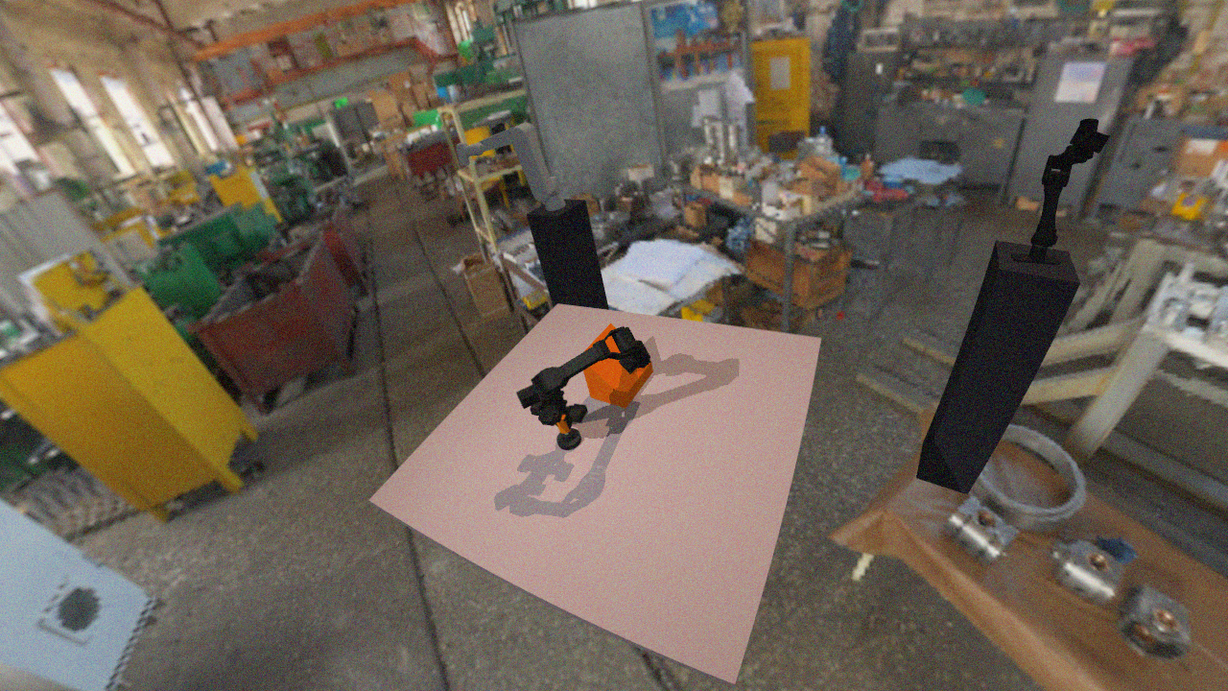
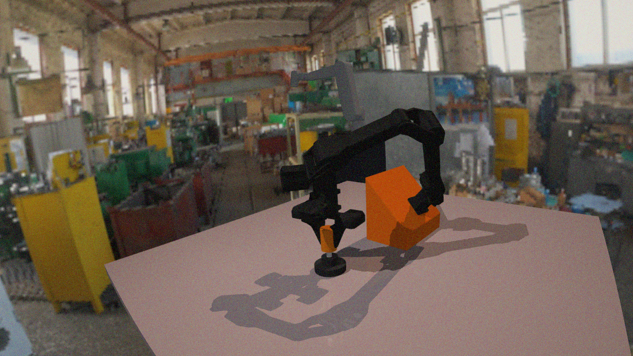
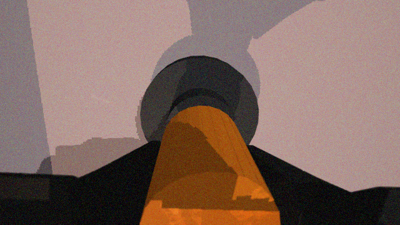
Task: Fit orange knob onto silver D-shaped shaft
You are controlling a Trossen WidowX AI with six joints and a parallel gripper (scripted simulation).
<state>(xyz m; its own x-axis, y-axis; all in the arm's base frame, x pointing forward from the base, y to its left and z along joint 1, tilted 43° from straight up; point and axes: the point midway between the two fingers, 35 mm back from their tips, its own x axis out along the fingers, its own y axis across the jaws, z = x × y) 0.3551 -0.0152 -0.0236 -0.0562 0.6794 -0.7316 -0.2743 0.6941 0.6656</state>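
While my gripper (image 2: 329,237) pinches the orange knob (image 2: 327,238) upright, knob directly above the silver shaft (image 2: 329,255) (a short stub showing beneath it), black round pedestal (image 2: 329,266) on the pink surface (image 2: 442,288), orange block (image 2: 391,210) just beside.

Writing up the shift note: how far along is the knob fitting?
Done: the gripper is shut on the orange knob, held upright right above the round pedestal. In hand: a sliver of silver shaft shows under the knob, so it is not seated. Left: match the flats (hole hidden), push fully down, release.
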